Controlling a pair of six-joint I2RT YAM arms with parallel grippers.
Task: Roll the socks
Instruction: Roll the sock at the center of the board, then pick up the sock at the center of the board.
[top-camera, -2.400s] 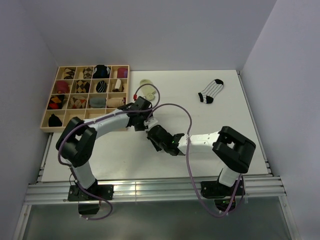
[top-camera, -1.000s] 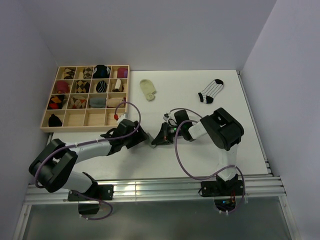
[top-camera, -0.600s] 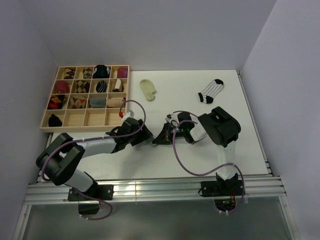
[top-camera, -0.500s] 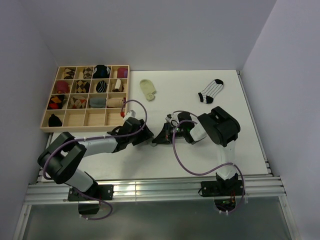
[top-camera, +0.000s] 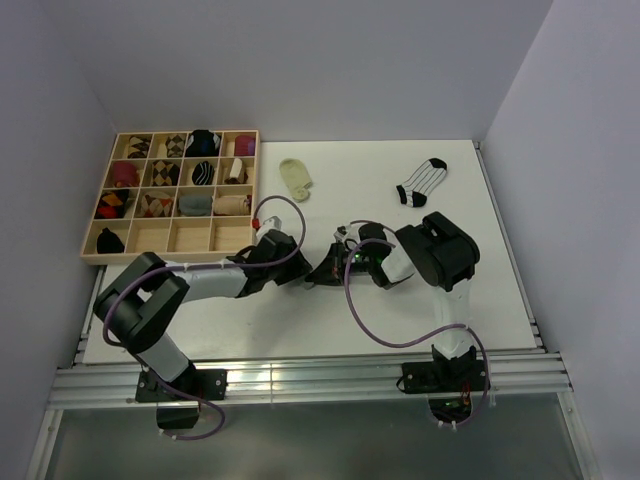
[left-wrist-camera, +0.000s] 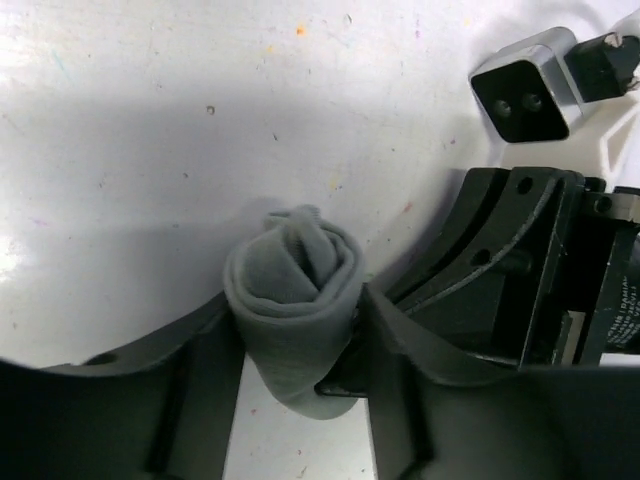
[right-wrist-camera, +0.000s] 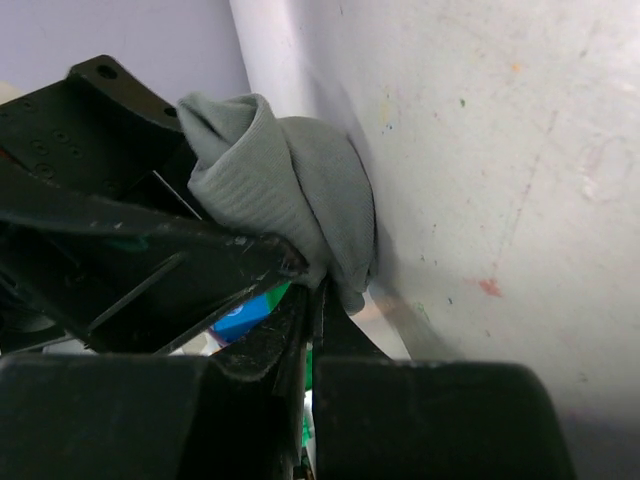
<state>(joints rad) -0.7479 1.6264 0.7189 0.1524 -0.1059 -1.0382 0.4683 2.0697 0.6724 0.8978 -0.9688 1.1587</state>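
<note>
A grey sock (left-wrist-camera: 295, 290), rolled into a tight bundle, lies on the white table between the fingers of my left gripper (left-wrist-camera: 298, 335), which press on both sides of it. In the right wrist view the same grey sock (right-wrist-camera: 290, 185) has its loose edge pinched in my right gripper (right-wrist-camera: 313, 292), whose jaws are together. In the top view the left gripper (top-camera: 293, 268) and the right gripper (top-camera: 320, 273) meet tip to tip at the table's middle, and they hide the sock there.
A wooden compartment tray (top-camera: 165, 258) with several rolled socks stands at the back left. A cream sock (top-camera: 295, 178) lies flat beside it. A white sock with black stripes (top-camera: 421, 182) lies at the back right. The right gripper's body (left-wrist-camera: 530, 270) sits close beside my left fingers.
My left gripper has slid right and a little away from the bases, up against the right gripper. The right gripper has stayed in place on the sock.
</note>
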